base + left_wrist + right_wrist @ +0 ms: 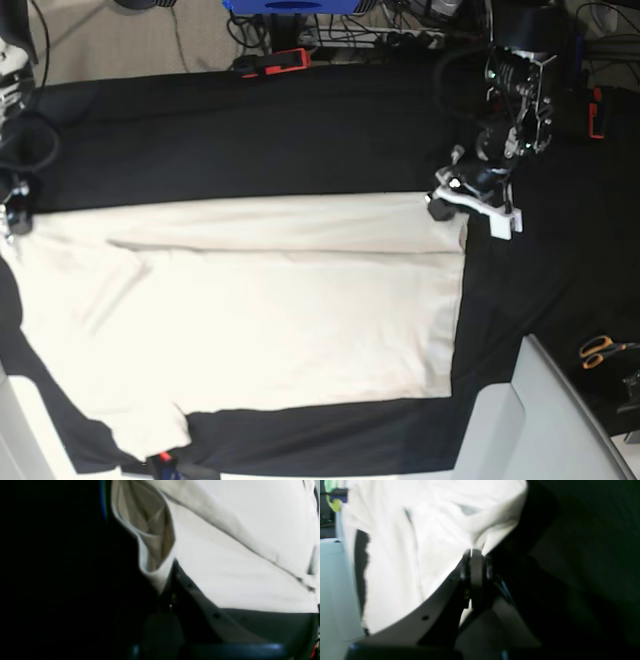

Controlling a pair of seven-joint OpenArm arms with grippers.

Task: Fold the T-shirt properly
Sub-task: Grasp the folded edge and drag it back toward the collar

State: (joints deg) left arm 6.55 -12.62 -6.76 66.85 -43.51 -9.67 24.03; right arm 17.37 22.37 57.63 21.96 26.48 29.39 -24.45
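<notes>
The T-shirt (250,310) lies spread on the table (300,130), only its far edge turned over; most folding remains. The left gripper (450,195) and right gripper (476,555) have their jaws closed, pinching its far corners.

One T-shirt (260,320), cream, spread flat. One black tablecloth (250,130) under it. Two grippers of mine: left gripper (455,205), right gripper (475,555). One pair of orange-handled scissors (603,349). One blue box (295,6) at the far edge.
</notes>
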